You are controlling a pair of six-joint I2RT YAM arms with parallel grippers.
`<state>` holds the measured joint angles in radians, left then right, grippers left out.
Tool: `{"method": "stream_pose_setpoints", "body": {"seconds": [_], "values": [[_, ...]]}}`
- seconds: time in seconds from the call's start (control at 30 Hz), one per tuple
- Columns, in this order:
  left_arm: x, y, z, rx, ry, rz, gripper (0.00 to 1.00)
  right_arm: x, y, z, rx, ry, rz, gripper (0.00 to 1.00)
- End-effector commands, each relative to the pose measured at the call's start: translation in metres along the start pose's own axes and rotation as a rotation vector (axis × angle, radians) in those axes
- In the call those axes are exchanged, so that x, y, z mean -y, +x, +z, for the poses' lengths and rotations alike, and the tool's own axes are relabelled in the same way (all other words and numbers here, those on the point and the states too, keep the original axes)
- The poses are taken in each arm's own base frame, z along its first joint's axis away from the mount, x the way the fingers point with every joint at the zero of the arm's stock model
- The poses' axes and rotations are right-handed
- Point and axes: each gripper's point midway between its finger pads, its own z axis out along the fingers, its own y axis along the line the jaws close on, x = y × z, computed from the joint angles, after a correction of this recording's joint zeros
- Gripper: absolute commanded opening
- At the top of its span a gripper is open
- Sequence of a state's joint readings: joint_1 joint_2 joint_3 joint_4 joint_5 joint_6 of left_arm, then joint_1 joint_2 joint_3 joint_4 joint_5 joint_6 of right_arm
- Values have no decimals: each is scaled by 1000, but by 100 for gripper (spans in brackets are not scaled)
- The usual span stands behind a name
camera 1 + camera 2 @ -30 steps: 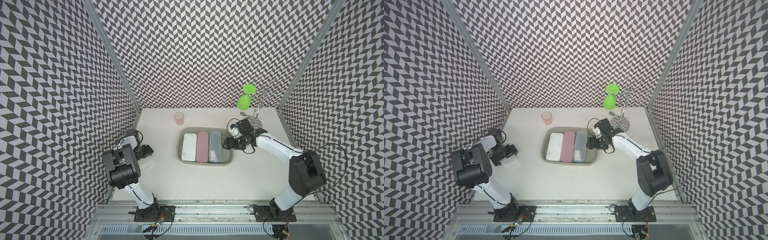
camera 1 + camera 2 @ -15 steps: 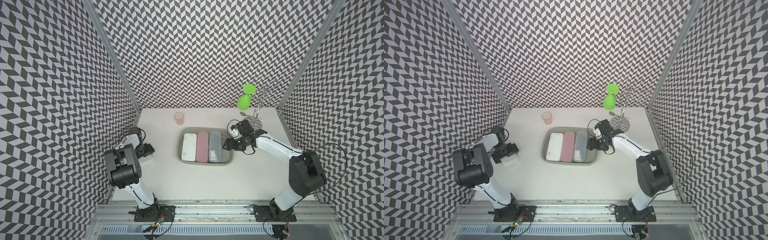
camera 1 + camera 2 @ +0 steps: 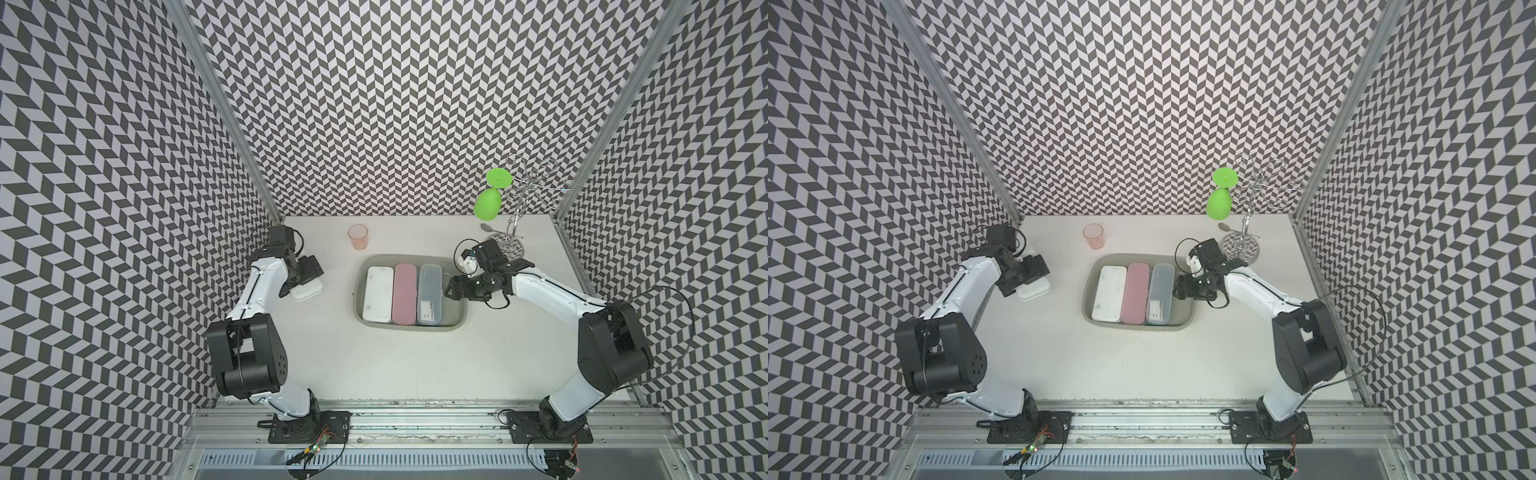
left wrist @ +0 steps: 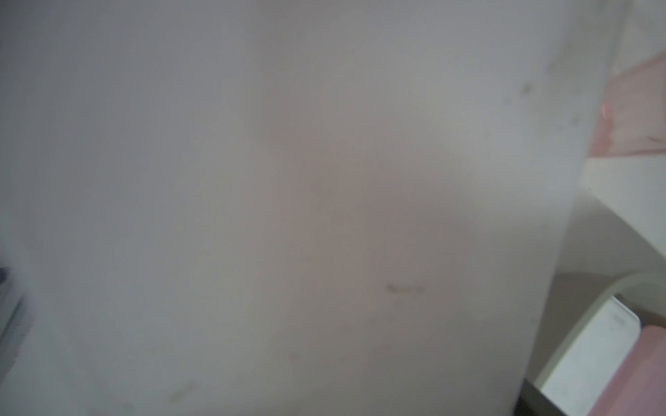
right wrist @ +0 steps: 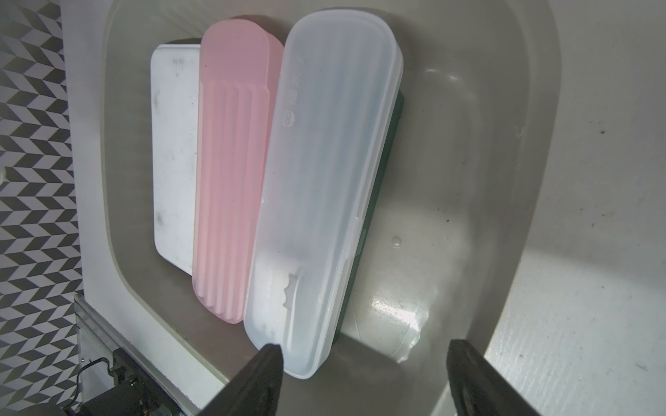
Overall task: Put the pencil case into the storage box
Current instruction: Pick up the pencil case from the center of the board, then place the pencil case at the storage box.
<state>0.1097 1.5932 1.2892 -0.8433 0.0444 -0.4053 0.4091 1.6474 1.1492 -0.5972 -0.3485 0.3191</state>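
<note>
The storage box sits mid-table in both top views. It holds a white, a pink and a translucent pencil case side by side. Another white pencil case is at the table's left, with my left gripper shut on it across its width. In the left wrist view that case fills the frame and hides the fingers. My right gripper hangs open over the box's bare right part, with nothing between its fingers.
A pink cup stands behind the box on the left. At the back right a wire rack carries a green glass, with a spoon lying by its base. Patterned walls close in three sides.
My left gripper has moved back and to the right, and the white pencil case has come along with it. The right arm has stayed put.
</note>
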Motion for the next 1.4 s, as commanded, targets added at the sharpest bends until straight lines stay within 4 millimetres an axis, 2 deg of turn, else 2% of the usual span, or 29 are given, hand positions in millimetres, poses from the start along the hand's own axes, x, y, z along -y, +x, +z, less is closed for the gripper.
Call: {"method": "stream_pose_setpoints", "body": {"seconds": [0.0,0.13,0.23,0.33,0.43,0.77,0.93,1.03,1.37], "values": [[61,12,-22,9,152,62,94,-4,-6,-8,53,-15,-14,76],[120,41,-24,-22,233,185,94,1,-5,-12,73,-22,3,76],[153,66,-21,-53,276,248,94,6,-3,-15,85,-24,16,76],[177,86,-16,-67,301,309,94,12,0,-17,91,-24,27,76],[188,100,-5,-96,298,341,94,15,3,-20,97,-22,34,76],[200,121,26,-141,277,392,94,19,12,-23,95,-21,45,76],[196,124,32,-150,253,422,95,20,10,-23,99,-21,46,76],[191,125,34,-153,228,433,100,20,9,-22,97,-20,45,76],[176,126,40,-162,148,461,100,18,5,-21,98,-28,45,76]]}}
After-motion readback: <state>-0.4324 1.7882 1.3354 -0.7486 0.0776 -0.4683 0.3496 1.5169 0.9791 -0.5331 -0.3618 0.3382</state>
